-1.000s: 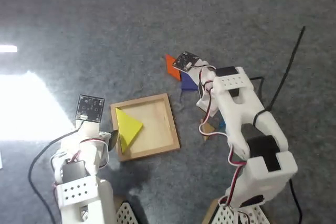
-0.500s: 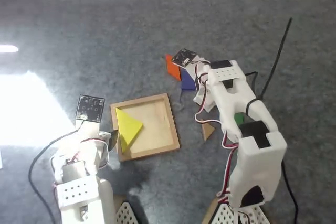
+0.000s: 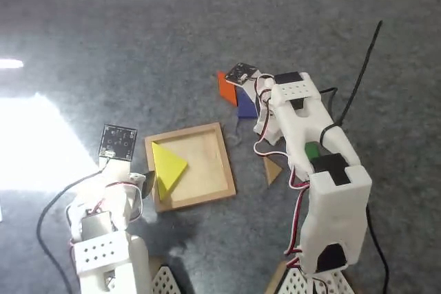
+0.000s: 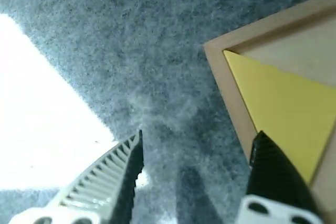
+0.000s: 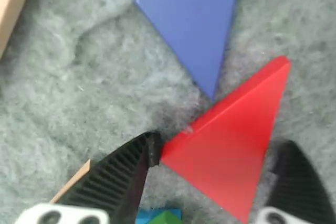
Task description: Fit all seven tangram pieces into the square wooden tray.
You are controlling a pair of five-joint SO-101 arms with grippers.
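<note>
Swinging a little toward the far pieces, the right arm (image 3: pixel 303 122) now stands straighter over the grey mat (image 3: pixel 138 53) than one second ago. This shift uncovers the green piece (image 3: pixel 312 149), which the arm was hiding, and shows more of the brown triangle (image 3: pixel 273 169).

The right gripper (image 5: pixel 219 145) now hangs over the red triangle (image 5: pixel 226 150). Its jaws are wide, with one finger at each side of the piece, and they hold nothing. One fingertip (image 5: pixel 149 145) is very close to an edge of the triangle, but I cannot tell if it touches. The blue triangle (image 5: pixel 194 19) lies just beside the red one, tip against edge.

The left arm (image 3: pixel 103 218) does not move in this time. The left gripper (image 4: pixel 199 137) stays over the mat beside a corner of the wooden tray (image 4: pixel 226 82), jaws wide and empty.

Inside the tray lies the yellow triangle (image 4: pixel 283 103), flat, with one corner in that tray corner. The other pieces in view are out on the mat, so the task seems to be at its beginning. I judge that the red triangle is the next piece to be picked up. The blue neighbour is so near that closing the jaws may push it.
</note>
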